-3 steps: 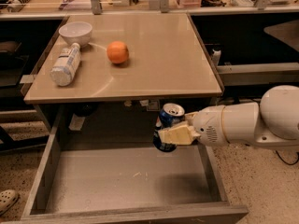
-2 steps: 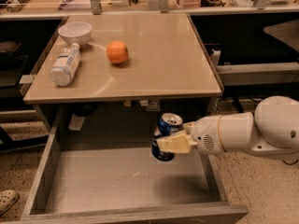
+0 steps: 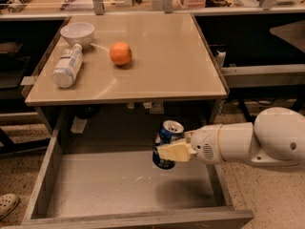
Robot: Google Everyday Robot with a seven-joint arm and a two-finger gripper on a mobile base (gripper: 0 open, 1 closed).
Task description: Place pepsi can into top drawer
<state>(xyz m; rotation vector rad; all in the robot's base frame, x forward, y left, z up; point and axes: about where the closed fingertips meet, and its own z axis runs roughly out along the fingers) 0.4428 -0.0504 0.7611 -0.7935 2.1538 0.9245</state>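
The pepsi can is dark blue with a silver top. It is tilted and held in the air over the right half of the open top drawer. My gripper reaches in from the right on a white arm and is shut on the can, one pale finger across its front. The drawer is pulled out below the tabletop, its pale bottom bare, and the can hangs above it without touching.
On the tan tabletop lie a white plastic bottle on its side, a white bowl and an orange. Shelving stands at the back. A shoe is on the floor at the lower left.
My gripper has carried the can a little left and down, further over the drawer. The can tilts about the same.
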